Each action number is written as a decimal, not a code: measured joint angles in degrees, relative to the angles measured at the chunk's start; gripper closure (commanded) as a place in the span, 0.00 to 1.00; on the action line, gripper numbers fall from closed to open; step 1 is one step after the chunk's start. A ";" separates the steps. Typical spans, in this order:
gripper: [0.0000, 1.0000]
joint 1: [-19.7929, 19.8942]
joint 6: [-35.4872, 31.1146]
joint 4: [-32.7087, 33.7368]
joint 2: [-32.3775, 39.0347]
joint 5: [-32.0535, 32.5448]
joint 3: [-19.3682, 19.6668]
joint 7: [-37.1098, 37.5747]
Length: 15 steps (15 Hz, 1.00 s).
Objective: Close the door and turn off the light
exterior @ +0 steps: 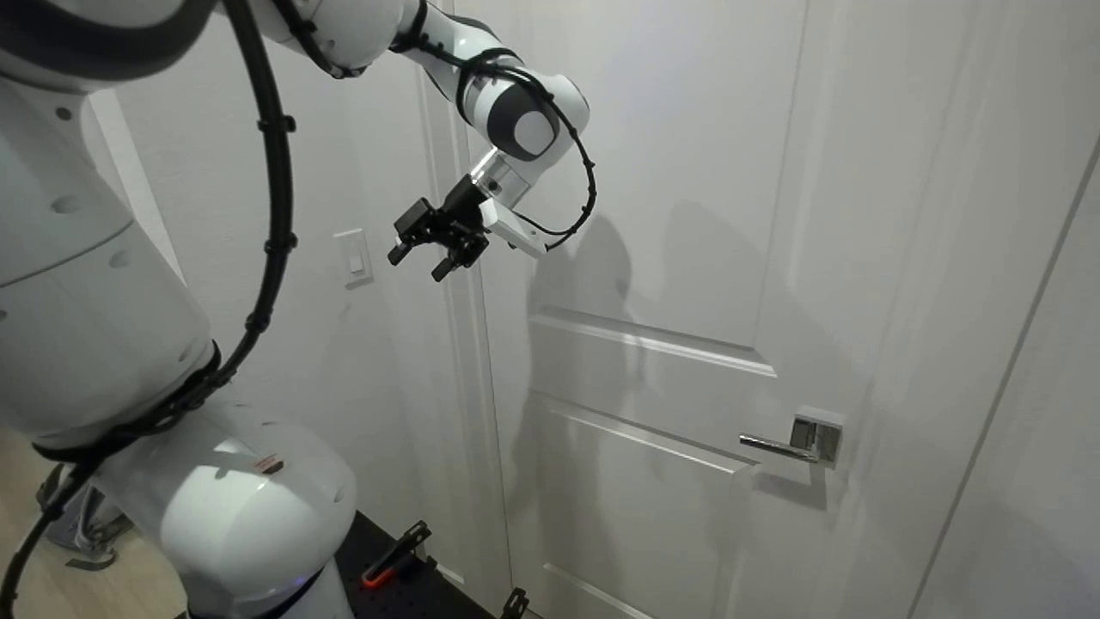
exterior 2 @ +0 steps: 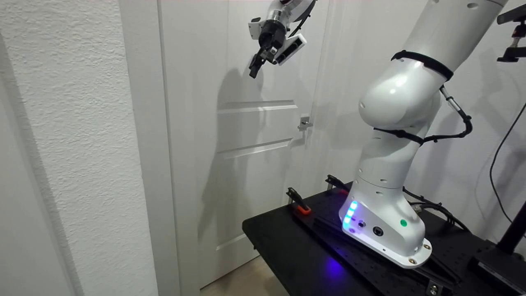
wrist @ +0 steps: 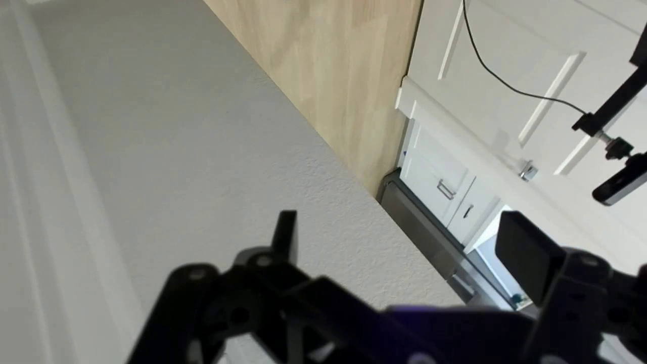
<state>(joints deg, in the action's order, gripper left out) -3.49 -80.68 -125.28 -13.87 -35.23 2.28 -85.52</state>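
Both exterior views look down, sharing the panelled door (exterior: 670,284) and Panda arm (exterior: 94,301), close at nine o'clock in an exterior view. The wrist view faces textured wall (wrist: 212,151) past the gripper (wrist: 399,225).

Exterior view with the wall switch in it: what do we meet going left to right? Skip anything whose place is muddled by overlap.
floor → switch → gripper → door handle
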 measured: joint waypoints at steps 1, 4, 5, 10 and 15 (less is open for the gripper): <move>0.00 -0.48 -0.86 -0.02 -0.49 -0.23 -0.67 -1.82; 0.00 -1.64 -3.88 -0.36 -3.10 -1.82 -2.17 -4.86; 0.00 -1.91 -4.44 -0.50 -4.26 -2.70 -2.52 -5.47; 0.00 -2.92 -5.98 -1.85 -10.47 -7.23 -3.02 -5.62; 0.00 -3.19 -8.56 -4.67 -17.59 -12.15 -5.00 -3.47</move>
<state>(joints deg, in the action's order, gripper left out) -6.68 -89.24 -129.95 -31.46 -47.39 -2.73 -88.99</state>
